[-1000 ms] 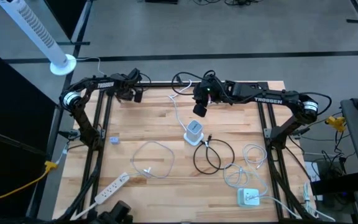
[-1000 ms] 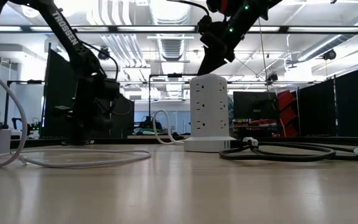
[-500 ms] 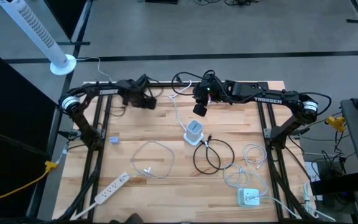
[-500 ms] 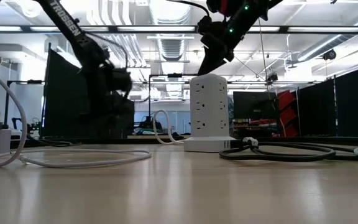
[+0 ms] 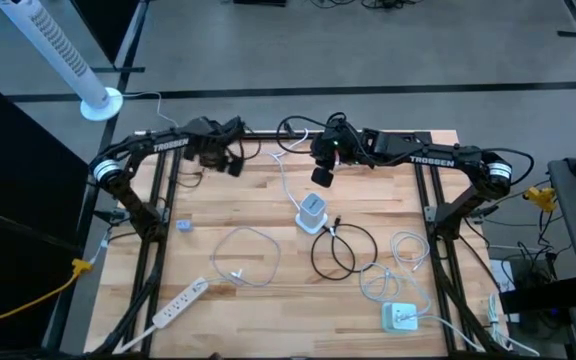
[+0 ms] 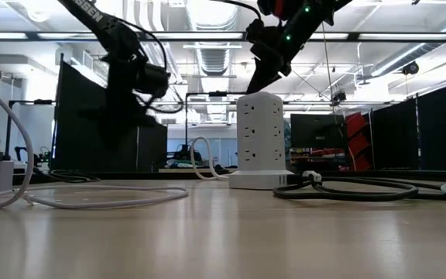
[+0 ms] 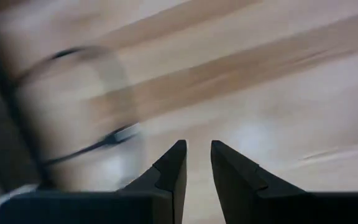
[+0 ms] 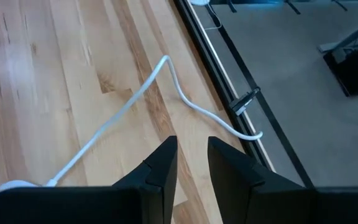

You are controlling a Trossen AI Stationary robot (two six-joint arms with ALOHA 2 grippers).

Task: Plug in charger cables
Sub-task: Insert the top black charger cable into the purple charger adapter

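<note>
Above the table point(image 5: 218, 205) we saw the right gripper point(image 5: 322, 178) over the white tower socket point(image 5: 312, 210), fingers slightly parted, empty; the left gripper point(image 5: 236, 160) likewise held nothing.

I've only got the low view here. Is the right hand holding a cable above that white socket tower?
Observer: No. The right wrist view shows the right hand with a narrow gap between its fingers and nothing in it.
Operator: Where is the left hand over the table?
Observer: From above, the left hand is over the table's far edge, to the left of the tower.
Operator: What lies off to the right side?
Observer: White cables lie in loose loops on the right arm's side, with a white charger block near that front corner.
</note>
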